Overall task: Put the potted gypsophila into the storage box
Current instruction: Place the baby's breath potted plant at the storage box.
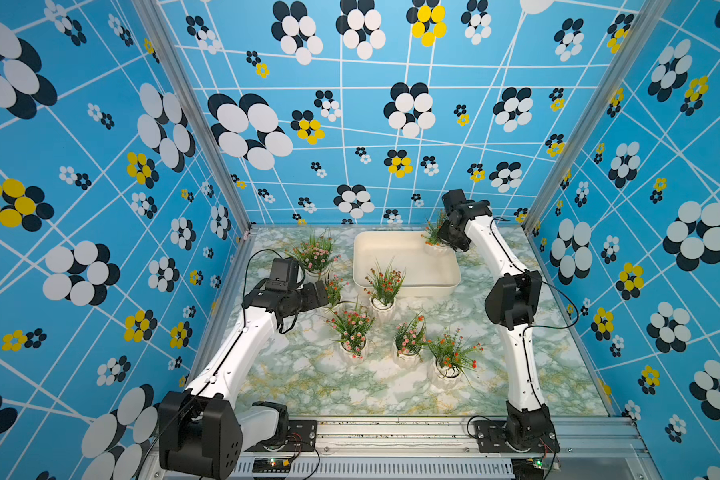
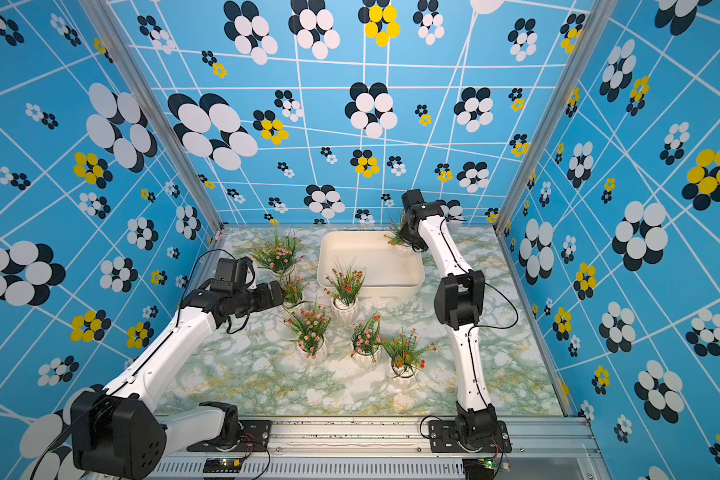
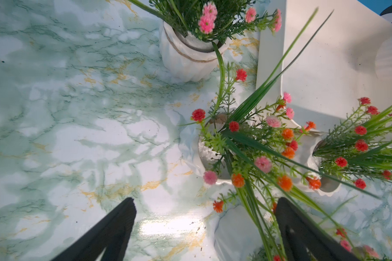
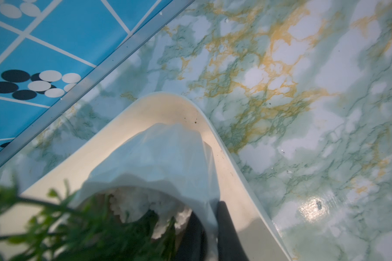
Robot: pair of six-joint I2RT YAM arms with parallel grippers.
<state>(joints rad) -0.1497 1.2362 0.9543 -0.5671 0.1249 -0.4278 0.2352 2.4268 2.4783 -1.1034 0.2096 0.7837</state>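
My right claw (image 4: 209, 222) pinches rim of ribbed white gypsophila pot (image 4: 158, 153), seemingly inside rounded corner of smooth cream storage box (image 4: 158, 99); glossy marble-print table (image 4: 303, 113) open beyond. Left claw (image 3: 205, 203) wide.

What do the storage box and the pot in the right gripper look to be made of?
Storage box: likely plastic, matte cream; thin flared rim, rounded moulded corner. Gypsophila pot, its rim pinched by the right gripper: probably glazed white ceramic, faceted with a soft sheen; could be plastic.
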